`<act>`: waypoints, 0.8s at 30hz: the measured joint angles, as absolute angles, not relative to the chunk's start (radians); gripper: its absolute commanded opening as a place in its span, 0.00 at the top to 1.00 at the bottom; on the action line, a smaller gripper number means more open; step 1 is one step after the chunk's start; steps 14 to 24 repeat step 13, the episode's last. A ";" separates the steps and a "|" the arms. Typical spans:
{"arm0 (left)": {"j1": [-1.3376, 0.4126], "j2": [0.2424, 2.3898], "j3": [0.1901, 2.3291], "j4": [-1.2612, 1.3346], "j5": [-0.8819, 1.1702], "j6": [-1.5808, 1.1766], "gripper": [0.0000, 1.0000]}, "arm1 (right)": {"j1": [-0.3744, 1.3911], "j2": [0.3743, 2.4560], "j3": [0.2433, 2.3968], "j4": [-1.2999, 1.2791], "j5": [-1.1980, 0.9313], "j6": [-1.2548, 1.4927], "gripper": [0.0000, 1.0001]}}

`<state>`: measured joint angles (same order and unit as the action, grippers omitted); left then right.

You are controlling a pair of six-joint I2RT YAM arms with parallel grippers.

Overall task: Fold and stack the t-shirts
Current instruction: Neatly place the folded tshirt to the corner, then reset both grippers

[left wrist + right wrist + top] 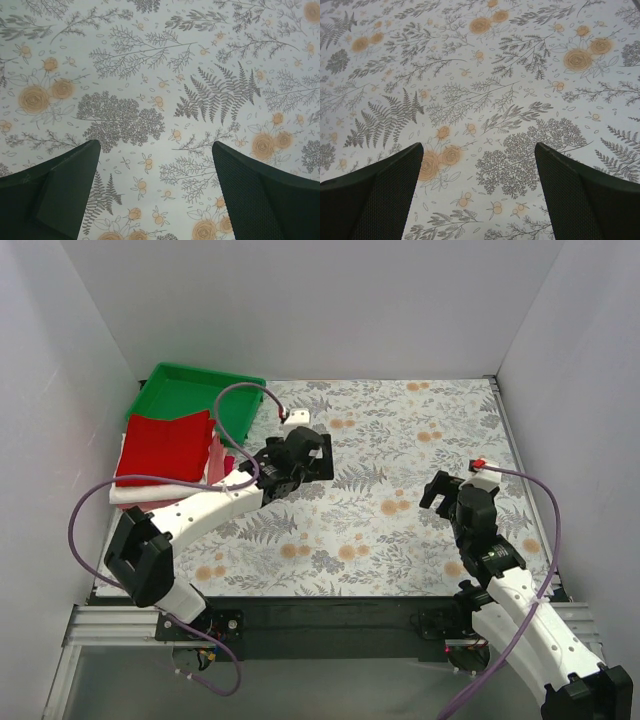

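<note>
A stack of folded t-shirts lies at the table's left edge: a bright red t-shirt (165, 447) on top and a cream-white t-shirt (150, 494) showing at the bottom edge. My left gripper (312, 454) is open and empty over the middle of the floral cover, right of the stack. My right gripper (440, 490) is open and empty over the cover on the right side. Both wrist views show only bare floral cover between the fingers: left gripper (156, 147), right gripper (479, 150).
A green plastic tray (190, 393) stands at the back left, partly under the stack. The floral table cover (400, 440) spans the table. White walls close the back and sides.
</note>
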<state>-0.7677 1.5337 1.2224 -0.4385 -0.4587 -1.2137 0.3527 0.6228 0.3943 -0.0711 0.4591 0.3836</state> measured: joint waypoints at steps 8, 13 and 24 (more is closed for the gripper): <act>-0.769 1.386 1.018 -0.324 -0.462 -1.239 0.05 | 0.353 0.593 0.394 -0.120 0.387 0.397 0.02; -0.769 1.325 1.009 -0.293 -0.479 -1.248 0.05 | 0.353 0.561 0.394 -0.131 0.385 0.398 0.02; -0.769 1.325 1.009 -0.293 -0.479 -1.248 0.05 | 0.353 0.561 0.394 -0.131 0.385 0.398 0.02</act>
